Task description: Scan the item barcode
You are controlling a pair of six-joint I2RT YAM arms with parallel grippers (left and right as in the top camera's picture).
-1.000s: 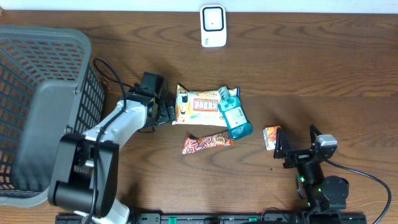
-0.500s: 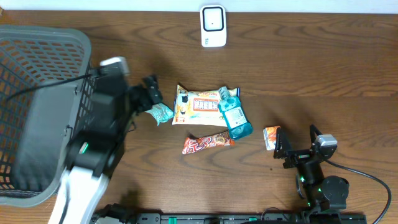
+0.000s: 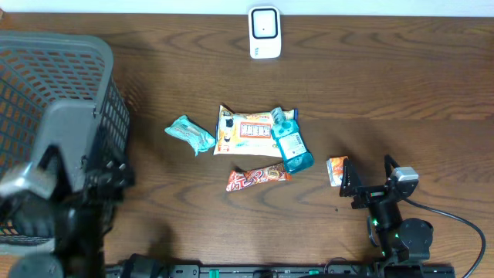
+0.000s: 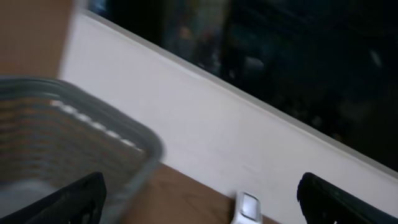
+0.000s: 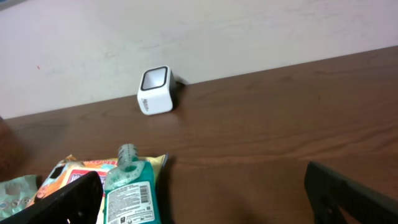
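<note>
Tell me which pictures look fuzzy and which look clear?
Overhead: the left arm by the basket is smeared, the teal packet sharp. Left wrist: everything is soft, even the scanner. Right wrist: crisp, the blue bottle label lines show clearly.

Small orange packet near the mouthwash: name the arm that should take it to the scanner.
Right. The right gripper stands, jaws open, just beside the small orange packet; the left arm is far off by the basket.
</note>
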